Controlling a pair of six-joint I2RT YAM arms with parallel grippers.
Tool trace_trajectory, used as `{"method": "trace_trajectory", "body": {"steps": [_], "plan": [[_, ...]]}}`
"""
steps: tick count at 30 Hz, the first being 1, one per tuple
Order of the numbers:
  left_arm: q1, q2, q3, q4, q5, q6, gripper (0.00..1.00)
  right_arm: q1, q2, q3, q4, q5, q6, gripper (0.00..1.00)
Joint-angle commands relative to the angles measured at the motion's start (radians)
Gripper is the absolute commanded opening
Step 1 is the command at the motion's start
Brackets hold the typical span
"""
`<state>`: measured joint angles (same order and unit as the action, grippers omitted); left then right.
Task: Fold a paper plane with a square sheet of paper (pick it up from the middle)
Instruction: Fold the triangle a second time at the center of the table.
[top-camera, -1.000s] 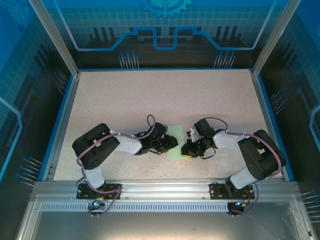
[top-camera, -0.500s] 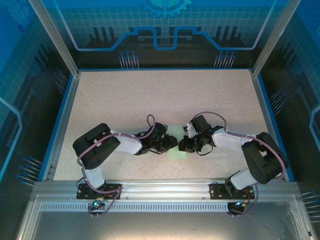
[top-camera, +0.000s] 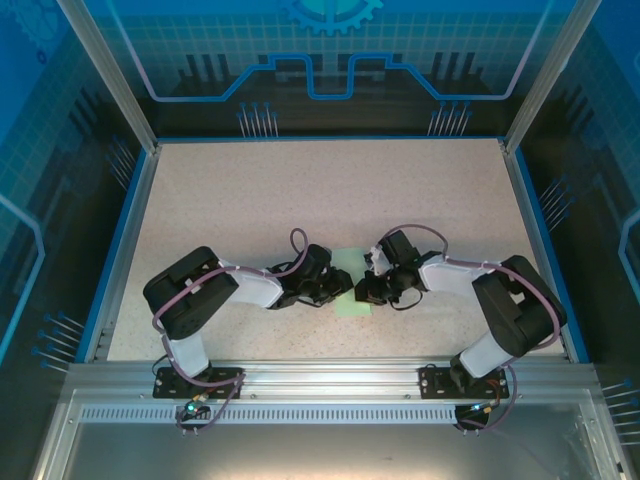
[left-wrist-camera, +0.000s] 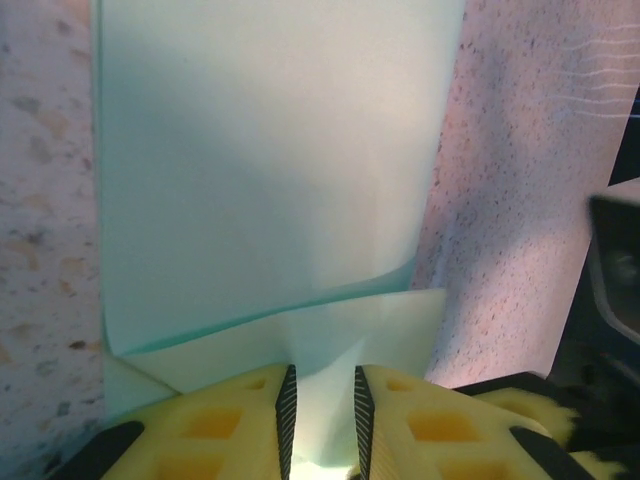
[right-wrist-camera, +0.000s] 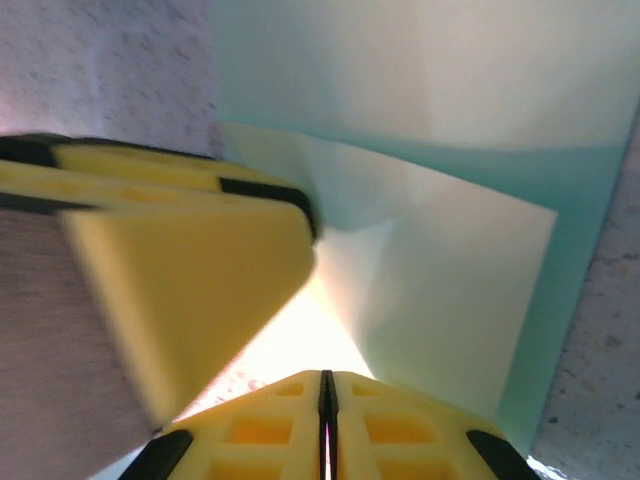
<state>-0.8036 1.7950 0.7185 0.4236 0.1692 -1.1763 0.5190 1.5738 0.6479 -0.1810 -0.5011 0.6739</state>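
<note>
The left tool (left-wrist-camera: 320, 425) is seen with its yellow fingers (left-wrist-camera: 430, 425) only narrowly parted, and a raised fold of the square sheet of paper (left-wrist-camera: 270, 180) lies at the slot between them. The right tool (right-wrist-camera: 325, 420) is nearly together, its pads parted by a thin line. Whether any paper is caught between them cannot be told, though a lifted flap of the sheet lies just beyond its tips.

From above, the two tools are met nose to nose over the sheet, near the front middle of the bench (top-camera: 300, 190). The sheet has been folded into a narrow strip. Its long axis is laid from the near edge toward the far edge, with the extra folded flap at the near end.
</note>
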Motion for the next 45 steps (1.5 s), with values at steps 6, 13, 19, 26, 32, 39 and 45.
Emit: {"method": "trace_trajectory", "body": {"steps": [6, 13, 19, 26, 32, 39, 45], "plan": [[-0.011, 0.014, -0.004, -0.032, -0.022, 0.013, 0.27, -0.011, 0.034, -0.059, -0.023, 0.050, -0.015, 0.11], [-0.011, 0.012, -0.006, -0.060, -0.033, 0.018, 0.27, -0.092, -0.037, -0.112, -0.075, 0.018, -0.072, 0.14], [-0.011, 0.027, -0.005, -0.068, -0.037, 0.014, 0.26, -0.130, -0.074, -0.159, -0.094, -0.024, -0.094, 0.17], [-0.011, 0.035, 0.000, -0.072, -0.036, 0.010, 0.25, -0.175, -0.118, -0.188, -0.145, -0.012, -0.069, 0.18], [-0.011, 0.043, 0.015, -0.082, -0.030, 0.012, 0.26, -0.174, -0.188, -0.196, -0.218, -0.018, -0.112, 0.19], [-0.011, 0.035, 0.016, -0.090, -0.026, 0.017, 0.25, -0.174, -0.317, -0.153, -0.299, 0.055, -0.113, 0.18], [-0.012, 0.037, 0.018, -0.092, -0.025, 0.018, 0.25, -0.139, -0.325, -0.105, -0.187, -0.043, -0.054, 0.20]]}}
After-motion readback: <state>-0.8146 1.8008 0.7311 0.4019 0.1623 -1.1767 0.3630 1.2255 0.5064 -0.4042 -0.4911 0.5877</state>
